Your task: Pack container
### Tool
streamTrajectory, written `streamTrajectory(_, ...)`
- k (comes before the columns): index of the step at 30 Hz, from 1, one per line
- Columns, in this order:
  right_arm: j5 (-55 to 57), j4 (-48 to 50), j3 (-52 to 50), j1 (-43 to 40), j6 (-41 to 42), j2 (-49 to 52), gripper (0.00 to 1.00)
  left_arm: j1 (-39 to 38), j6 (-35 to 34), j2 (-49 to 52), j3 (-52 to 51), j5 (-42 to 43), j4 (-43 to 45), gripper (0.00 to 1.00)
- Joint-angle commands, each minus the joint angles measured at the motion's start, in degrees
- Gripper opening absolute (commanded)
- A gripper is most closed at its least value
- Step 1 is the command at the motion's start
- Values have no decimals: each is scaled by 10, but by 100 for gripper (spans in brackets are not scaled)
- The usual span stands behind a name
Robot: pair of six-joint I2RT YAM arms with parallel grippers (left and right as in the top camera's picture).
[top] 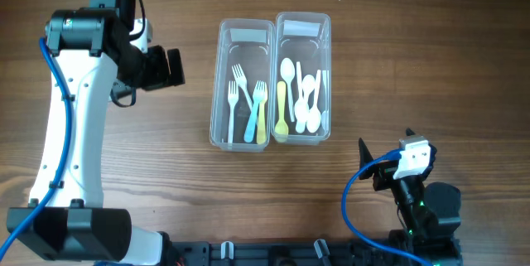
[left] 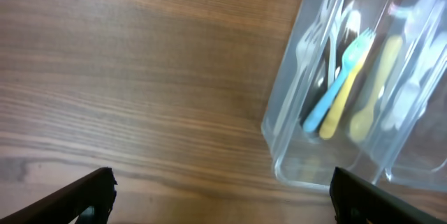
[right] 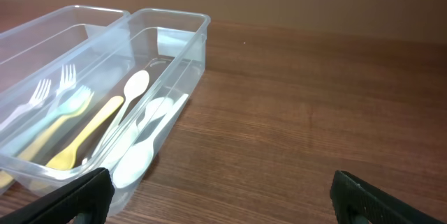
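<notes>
**A:** Where do the containers stand?

**B:** In the middle of the table (top: 431, 67); two clear ones sit side by side with their long rims touching; the left container (top: 246, 46) holds forks (top: 239, 84), and the right container (top: 303, 44) holds spoons (top: 308, 104).

**A:** How does the cutlery lie?

**B:** The forks lie lengthwise with their tines toward the far end; some are white, while a blue fork (top: 252, 115) and a yellow fork (top: 262, 113) lie close together by the right wall. The spoons are white except one yellow spoon (top: 281, 113); it lies along the left wall of its container with its bowl toward the near end.

**A:** And the left gripper?

**B:** The left gripper (top: 179, 67) hangs over the far left of the table, pointing down and well apart from the containers; its fingers stand wide apart with nothing between them; its wrist camera shows bare wood and a corner of the left container.

**A:** The right gripper?

**B:** The right gripper (top: 370, 166) sits at the near right, nearer than the right container and apart from it; its fingers are also spread wide and empty; its wrist camera looks across the wood at both containers.
</notes>
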Motion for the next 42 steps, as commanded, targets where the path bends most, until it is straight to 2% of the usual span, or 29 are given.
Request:
streamTrajectory(1, -9, 2, -6, -2, -2, -9, 100, -1, -2, -52, 0, 4, 71, 100)
streamTrajectory(7, -9, 2, -6, -2, -1, -9, 100, -6, -1, -158, -1, 15, 176, 100)
streamTrajectory(11, -9, 2, -6, -2, -2, -9, 100, 3, -1, -233, -24, -5, 202, 100)
streamTrajectory(20, -9, 2, -6, -2, -2, -9, 100, 50, -1, -434, -218, -14, 254, 100)
streamTrajectory(25, -9, 2, -6, -2, -2, -9, 100, 55, -2, -523, -365, -5, 326, 100)
streamTrajectory(26, -9, 2, -6, -2, -1, -9, 100, 55, -2, -554, -427, 8, 360, 100)
streamTrajectory(34, -9, 2, -6, -2, -2, -9, 100, 55, -4, -694, -646, 48, 495, 100)
streamTrajectory(42, -9, 2, -6, -2, -1, -9, 100, 55, -4, -813, -776, 48, 531, 100)
